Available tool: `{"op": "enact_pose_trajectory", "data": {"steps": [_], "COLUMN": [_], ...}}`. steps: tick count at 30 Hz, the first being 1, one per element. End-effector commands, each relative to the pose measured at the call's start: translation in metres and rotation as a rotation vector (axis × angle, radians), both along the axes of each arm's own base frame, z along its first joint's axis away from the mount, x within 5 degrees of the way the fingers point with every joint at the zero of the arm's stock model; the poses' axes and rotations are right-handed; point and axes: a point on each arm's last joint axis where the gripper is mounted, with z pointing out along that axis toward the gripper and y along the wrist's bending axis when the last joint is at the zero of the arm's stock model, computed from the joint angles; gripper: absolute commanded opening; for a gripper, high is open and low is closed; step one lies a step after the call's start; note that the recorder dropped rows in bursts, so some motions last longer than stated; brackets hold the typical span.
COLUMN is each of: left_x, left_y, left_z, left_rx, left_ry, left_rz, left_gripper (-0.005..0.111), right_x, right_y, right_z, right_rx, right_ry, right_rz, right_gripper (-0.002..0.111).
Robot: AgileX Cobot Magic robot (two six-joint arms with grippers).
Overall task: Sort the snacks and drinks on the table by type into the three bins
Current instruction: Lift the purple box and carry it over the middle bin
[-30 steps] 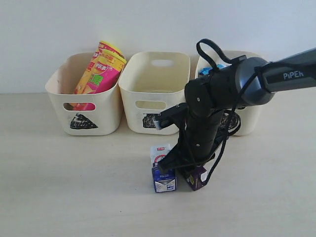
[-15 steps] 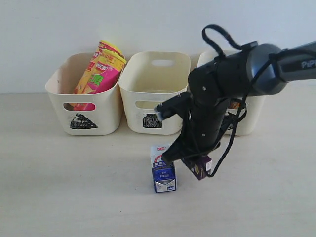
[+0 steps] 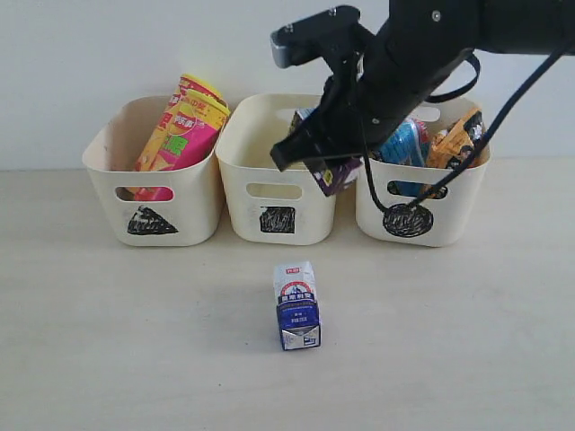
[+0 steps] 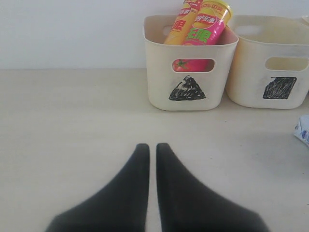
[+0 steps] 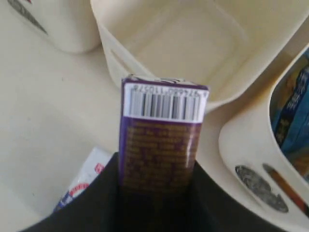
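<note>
Nearest, low centre of the exterior view: a small white-and-blue carton (image 3: pixel 296 305), boxy with a folded gable top, lying flat and alone on the pale, matte, wood-look table (image 3: pixel 135 359). A corner of the same carton (image 4: pixel 302 131) just inside the left wrist view, and a slice of that carton (image 5: pixel 82 186) beneath the load in the right wrist view.

Seen by the left wrist camera only: the left gripper (image 4: pixel 150 147), two smooth black tapering fingers pressed tip to tip with nothing between them, over bare table. Not in the exterior view at all.

Further back, across mid-frame: three alike cream plastic tubs, smooth, round-cornered, with slot handles.
- Left bin (image 3: pixel 108 162), scribbled black triangle on the front, holding two glossy tall cans leaning side by side: a yellow-red can (image 3: pixel 157 144) and a pink-yellow can (image 3: pixel 193 130).
- Middle bin (image 3: pixel 243 215), scribbled square; smooth floor visible in the right wrist view only.
- Right bin (image 3: pixel 449 224), scribbled circle, holding a crinkly blue bag (image 3: pixel 402 148) and a crinkly orange-black bag (image 3: pixel 449 139).

Upper centre-right, clear of the table: the right gripper (image 3: pixel 323 166), narrow, clamped on a dark purple carton (image 3: pixel 337 175), tilted, in front of the middle bin's right-hand rim. Barcode on the carton's white end panel plain only in the right wrist view. Bulky black arm (image 3: pixel 422 45) plain only in the exterior view.
</note>
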Motion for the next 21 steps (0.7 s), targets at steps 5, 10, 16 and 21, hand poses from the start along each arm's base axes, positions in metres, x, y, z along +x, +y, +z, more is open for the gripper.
{"op": "enact_pose_trajectory", "data": {"steps": [5,10,16,21], "left_x": [0.0,0.0,0.0,0.0], "left_y": [0.0,0.0,0.0,0.0], "left_z": [-0.001,-0.001,-0.001,-0.001], "left_rx": [-0.003,-0.003,-0.003,-0.003], "left_ry": [0.001,0.001,0.001,0.001], "left_rz": [0.006,0.006,0.006,0.006], "left_gripper": [0.004,0.004,0.004,0.004], "right_x": [0.031,0.058,0.095,0.119], "right_y": [0.022,0.033,0.028,0.021], "right_z": [0.012,0.006,-0.006,-0.019], "right_rx": [0.136,0.165,0.193,0.203], "right_ry": [-0.21,-0.301,-0.301,-0.294], "right_rz": [0.023,0.026,-0.049,-0.099], "right_gripper": [0.0,0.0,0.0,0.0]}}
